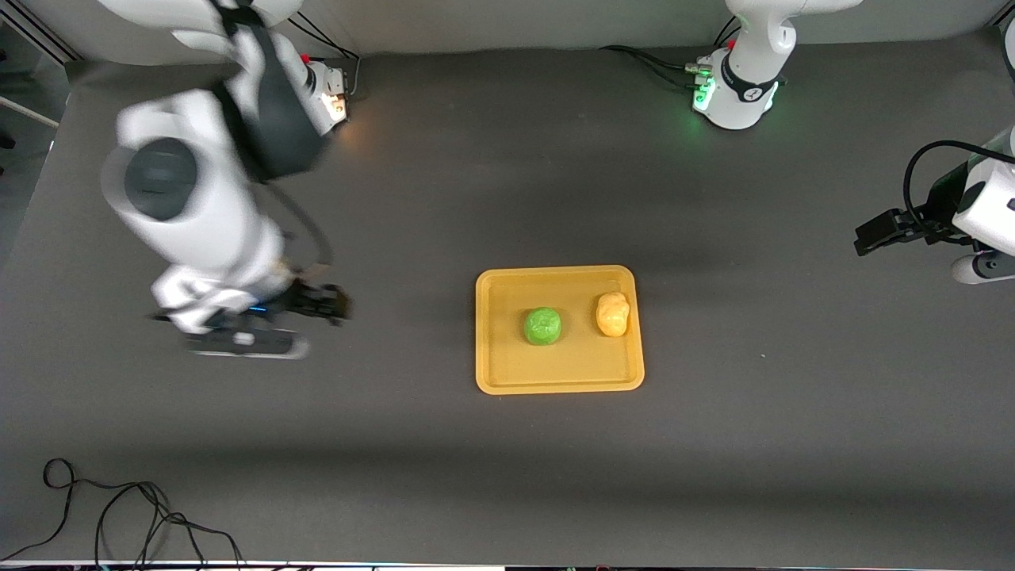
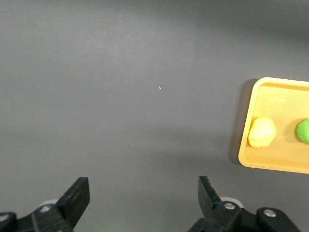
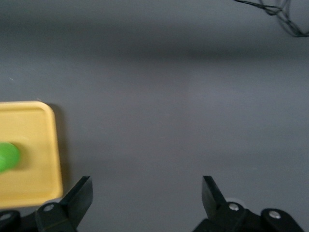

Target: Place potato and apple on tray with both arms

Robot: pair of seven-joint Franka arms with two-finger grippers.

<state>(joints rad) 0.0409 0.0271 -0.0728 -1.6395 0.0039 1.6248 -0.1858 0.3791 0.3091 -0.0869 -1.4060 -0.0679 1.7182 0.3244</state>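
Note:
The yellow-orange tray (image 1: pixel 555 371) lies mid-table. On it rest the green apple (image 1: pixel 542 326) and, beside it toward the left arm's end, the yellow potato (image 1: pixel 612 314). My right gripper (image 1: pixel 321 305) hangs open and empty over bare table, off the tray toward the right arm's end; its arm looks motion-blurred. Its wrist view shows the tray's corner (image 3: pixel 29 125), part of the apple (image 3: pixel 7 157) and the open gripper (image 3: pixel 147 186). My left gripper (image 1: pixel 872 234) is open and empty over the table's left-arm end. Its wrist view shows the tray (image 2: pixel 280 99), potato (image 2: pixel 262 132), apple (image 2: pixel 303 131) and gripper (image 2: pixel 144 186).
A loose black cable (image 1: pixel 119 515) lies near the front camera at the right arm's end, also seen in the right wrist view as a cable (image 3: pixel 285 14). The left arm's green-lit base (image 1: pixel 733 91) stands at the table's back edge.

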